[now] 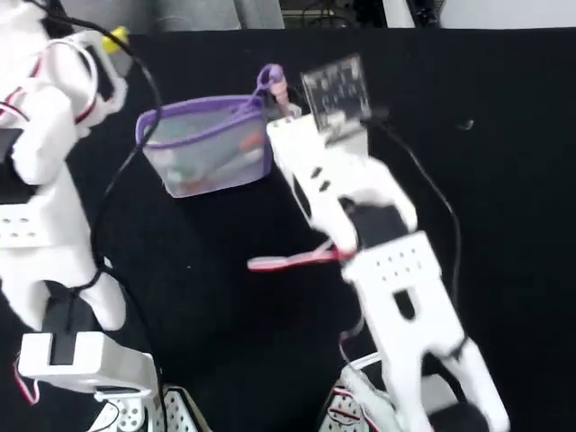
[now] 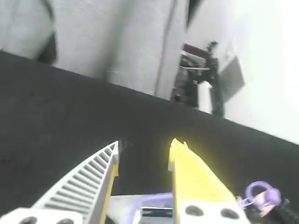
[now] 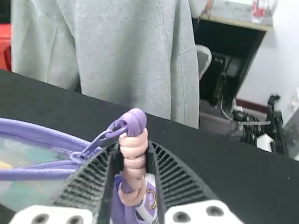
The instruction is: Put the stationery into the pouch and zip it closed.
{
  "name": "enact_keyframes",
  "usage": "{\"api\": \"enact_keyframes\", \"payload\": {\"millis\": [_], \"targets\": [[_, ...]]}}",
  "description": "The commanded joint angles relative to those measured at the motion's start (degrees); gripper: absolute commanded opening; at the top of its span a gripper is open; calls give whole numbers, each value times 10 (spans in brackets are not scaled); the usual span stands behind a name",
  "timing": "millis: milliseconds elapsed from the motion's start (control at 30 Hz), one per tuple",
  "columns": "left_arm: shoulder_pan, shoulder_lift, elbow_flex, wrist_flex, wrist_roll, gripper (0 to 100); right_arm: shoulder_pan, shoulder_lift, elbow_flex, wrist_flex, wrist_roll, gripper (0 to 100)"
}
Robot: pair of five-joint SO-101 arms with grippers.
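Basically: black bench [image 1: 504, 180] with one arm at each end of the pouch [image 1: 207, 153]. The right arm [image 1: 360, 216] comes in at the pouch's pull end, and the left arm [image 1: 45, 180] stands off the opposite end. The pouch has a purple rim and a clear wall, and its long axis runs from one arm to the other. Its mouth looks open, since the zip tracks diverge away from the slider. Coloured stationery [image 1: 211, 166] shows through the pouch wall, so loading looks done or close to it. A pink-and-white strip [image 1: 288, 261] lies near the pouch on the arm-base side; pen or arm cable, can't tell. The right gripper [image 3: 133, 151] is pinched on the zip pull [image 3: 133, 135], a pink coiled cord with a purple loop, at the pouch's end corner. The left gripper [image 2: 145, 143] is spread, holding nothing, near the pouch's other end. My call: the closing pull must run along the pouch's long axis, from pull end to far end. The left gripper is better placed to pin that far end
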Motion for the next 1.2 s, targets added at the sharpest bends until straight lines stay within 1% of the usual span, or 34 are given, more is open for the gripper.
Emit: {"api": "enact_keyframes", "payload": {"millis": [0, 267, 433, 600, 733, 800, 933, 1033, 1167], "targets": [[-29, -12, 27, 4, 2, 177, 31, 118, -157, 51, 6, 11], [-24, -8, 116, 3, 2, 177, 83, 297, -370, 120, 11, 11], [10, -7, 169, 1, 2, 177, 120, 405, -479, 162, 11, 11], [43, -8, 253, -45, 2, 177, 159, 484, -556, 222, 11, 11], [48, -8, 316, -85, 2, 177, 194, 495, -582, 288, 22, 11], [48, -9, 342, -105, 2, 177, 207, 493, -587, 318, 56, 11], [48, -12, 384, -141, 2, 177, 208, 468, -582, 381, 118, 11], [48, -11, 398, -148, 0, 177, 208, 444, -586, 433, 132, 11], [48, -8, 401, -147, -2, 177, 204, 395, -582, 478, 132, 11]]}}
